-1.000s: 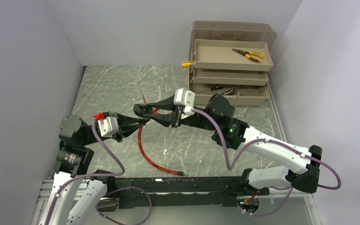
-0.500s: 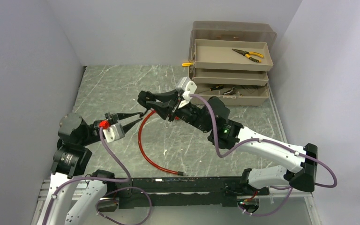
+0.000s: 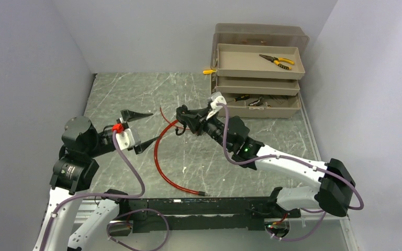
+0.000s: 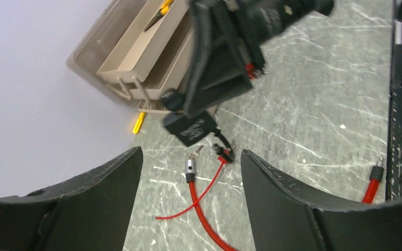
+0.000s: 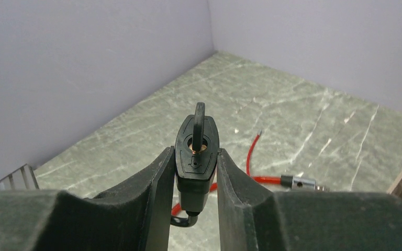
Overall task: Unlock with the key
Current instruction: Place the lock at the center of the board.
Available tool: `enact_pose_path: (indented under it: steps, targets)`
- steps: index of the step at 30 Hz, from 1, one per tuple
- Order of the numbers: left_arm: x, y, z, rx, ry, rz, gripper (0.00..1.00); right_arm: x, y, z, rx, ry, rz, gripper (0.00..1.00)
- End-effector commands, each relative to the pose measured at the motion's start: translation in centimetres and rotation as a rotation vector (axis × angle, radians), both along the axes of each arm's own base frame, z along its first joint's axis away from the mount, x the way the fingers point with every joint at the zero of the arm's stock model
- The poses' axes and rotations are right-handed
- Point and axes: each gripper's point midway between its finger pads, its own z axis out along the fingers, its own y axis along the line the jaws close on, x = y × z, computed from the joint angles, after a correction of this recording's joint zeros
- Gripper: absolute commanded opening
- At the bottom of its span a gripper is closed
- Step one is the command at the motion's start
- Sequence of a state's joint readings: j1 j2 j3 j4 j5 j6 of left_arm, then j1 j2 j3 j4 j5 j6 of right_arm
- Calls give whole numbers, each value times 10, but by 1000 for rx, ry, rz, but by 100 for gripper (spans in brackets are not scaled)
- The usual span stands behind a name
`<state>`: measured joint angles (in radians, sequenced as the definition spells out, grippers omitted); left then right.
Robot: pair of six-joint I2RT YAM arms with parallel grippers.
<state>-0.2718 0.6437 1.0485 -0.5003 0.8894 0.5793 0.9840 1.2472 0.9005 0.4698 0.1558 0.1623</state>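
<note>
Item, left: left gripper (image 3: 153, 126), black matte two-finger jaw, fingers spread wide with nothing between them, held above the table (image 3: 116, 90), a grey stone-patterned slab with pale veining and scratches. Item, left of centre: red cable (image 3: 160, 166), thin, glossy and flexible, lying in a loose curve on the slab, with a small metal ferrule at its end. Item, centre: padlock (image 5: 197, 148), black plastic-cased body with rounded shoulders and a brass-coloured keyway in its face; carried in the air, off the table, just right of the left gripper's open tips. Item, in the lock: key (image 5: 199, 116), dark flat-headed, seated in the keyway, its long axis standing out from the lock face and away from the holding fingers, roughly upward. Judged: the left arm is the free and nearer one for taking the key head and turning it about that axis. Item, right of centre: right gripper (image 5: 196, 157), black pads clamped on the padlock's two flanks. Item, far right: toolbox (image 3: 257, 79), beige rigid plastic, tiered trays fanned open; yellow-handled pliers (image 3: 277, 61) in the top tray.
</note>
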Motion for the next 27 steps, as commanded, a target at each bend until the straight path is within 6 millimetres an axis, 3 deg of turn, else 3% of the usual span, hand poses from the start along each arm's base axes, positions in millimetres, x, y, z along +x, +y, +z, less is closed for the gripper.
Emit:
enact_pose_path:
  steps: [1, 4, 7, 11, 17, 27]
  targets:
    - [28, 23, 11, -36, 72, 225, 82, -3, -21, 33, 257, -79, 2, 0]
    - [53, 44, 11, -58, 82, 398, 97, -5, -31, 10, 320, -106, -7, 0]
    - [67, 63, 10, -54, 63, 518, 99, -1, -36, -21, 372, -41, -9, 0]
    - [67, 69, 2, -32, 62, 551, 99, 4, -42, -57, 449, 33, -4, 0]
    - [67, 77, -14, 3, 64, 586, 99, 14, -49, -95, 575, 156, 39, 0]
    - [70, 79, -18, 3, 69, 602, 99, 15, -30, -160, 513, 377, 100, 0]
